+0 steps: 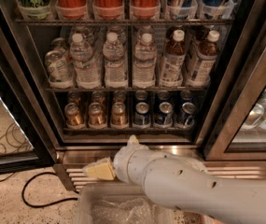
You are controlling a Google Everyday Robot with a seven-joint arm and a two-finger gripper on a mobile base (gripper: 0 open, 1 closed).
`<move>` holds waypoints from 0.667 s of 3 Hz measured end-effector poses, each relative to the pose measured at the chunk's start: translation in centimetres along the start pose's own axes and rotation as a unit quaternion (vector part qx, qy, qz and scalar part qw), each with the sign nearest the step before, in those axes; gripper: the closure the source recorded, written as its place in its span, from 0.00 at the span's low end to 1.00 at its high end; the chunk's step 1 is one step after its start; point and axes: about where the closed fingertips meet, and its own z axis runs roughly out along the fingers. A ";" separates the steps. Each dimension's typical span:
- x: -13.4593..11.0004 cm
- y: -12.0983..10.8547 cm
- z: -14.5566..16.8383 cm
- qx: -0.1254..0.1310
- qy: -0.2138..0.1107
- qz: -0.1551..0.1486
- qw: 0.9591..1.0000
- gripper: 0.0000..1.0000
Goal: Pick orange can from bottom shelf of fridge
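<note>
Gripper (100,170) at the end of the white arm, low before the base grille (244,169) of the fridge (220,107); it is spread open. The orange can (96,115) stands upright in the front row on the bottom shelf (128,130), above and behind the gripper, among like cans just left of the blue cans (163,114). Likely hazards: a rising approach could catch the steel sill or shelf edge; tight packing could tip a neighbouring can; the rack of water bottles (115,62) overhead limits clearance.
</note>
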 end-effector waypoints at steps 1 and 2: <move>5.2 0.8 2.1 -0.009 0.031 0.032 0.999 0.00; 10.3 2.1 5.1 -0.026 0.076 0.052 0.995 0.00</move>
